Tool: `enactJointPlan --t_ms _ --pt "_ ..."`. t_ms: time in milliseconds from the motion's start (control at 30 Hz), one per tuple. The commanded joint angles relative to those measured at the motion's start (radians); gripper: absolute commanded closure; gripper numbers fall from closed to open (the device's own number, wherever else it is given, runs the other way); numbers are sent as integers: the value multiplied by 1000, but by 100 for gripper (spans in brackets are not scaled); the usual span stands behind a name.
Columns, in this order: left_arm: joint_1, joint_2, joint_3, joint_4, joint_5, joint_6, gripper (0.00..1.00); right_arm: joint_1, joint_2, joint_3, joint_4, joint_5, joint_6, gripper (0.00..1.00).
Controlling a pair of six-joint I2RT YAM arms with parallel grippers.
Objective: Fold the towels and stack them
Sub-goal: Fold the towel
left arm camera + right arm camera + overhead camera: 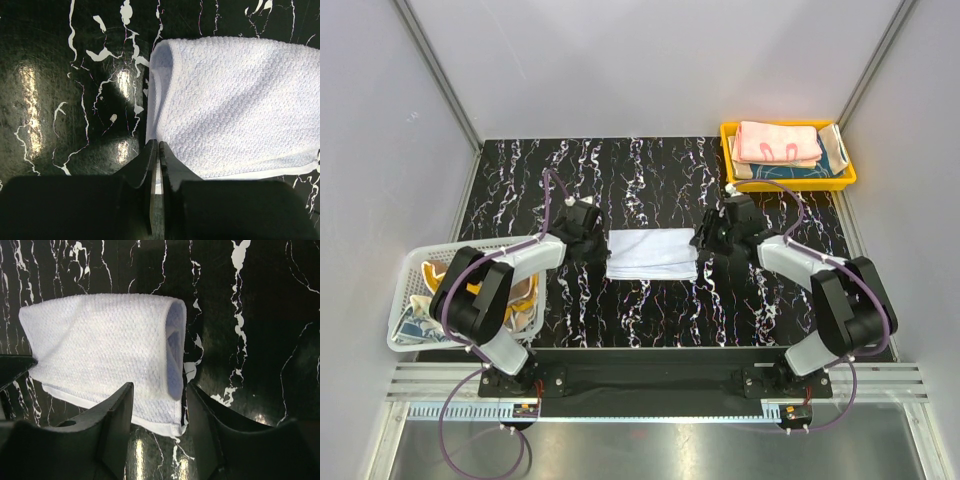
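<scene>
White towel (pixel 653 253), waffle weave, lies folded flat at the middle of the black white-veined table (pixel 650 310), long side running left to right, squarely between the two arms. Left gripper (pixel 588 232) sits at the towel's left end; right gripper (pixel 715 238) at its right end, both low over the tabletop. Left wrist view: white towel (pixel 235 105) fills the upper right, its rolled fold edge facing left, its near corner running down to the left gripper (pixel 158 145). Jaws there are drawn in to a narrow slit with a thin pale strip showing between them, apparently the towel's hem pinched at that corner. Right wrist view: white towel (pixel 100 345) spreads to the left, its open folded end facing right, layers visible. Right gripper (pixel 160 387) stands with jaws well apart, straddling the near right corner of the cloth; the hem lies between the fingers, nothing clamped. Far right corner of the table: yellow tray (pixel 790 184) holding a stack of folded cloths, pink towel (pixel 777 142) on top, darker ones under it. Left edge, beside the left arm: white mesh basket (pixel 405 340) with several crumpled cloths inside, partly hidden by the arm
</scene>
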Motion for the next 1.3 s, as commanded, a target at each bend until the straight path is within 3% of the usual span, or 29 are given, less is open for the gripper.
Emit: enactJointPlan --t_ms 0,233,567,1000,1133,1167,1267 --pt "-5 20 -4 21 -2 15 92 11 59 51 33 2 12 47" --pt "-4 29 0 17 -2 13 92 22 90 51 73 -15 24 72" --pt "-4 31 3 9 -2 7 93 21 15 -35 67 -17 13 93" --pt "-5 45 2 5 -2 4 94 22 29 -110 116 -32 21 94" --pt "-5 29 3 2 -2 6 88 22 16 -113 116 -27 27 81" --pt "-5 26 9 -2 -2 7 87 21 10 -107 101 -24 24 73" --pt "-5 10 22 -29 -2 16 80 22 -11 -86 65 -21 23 68"
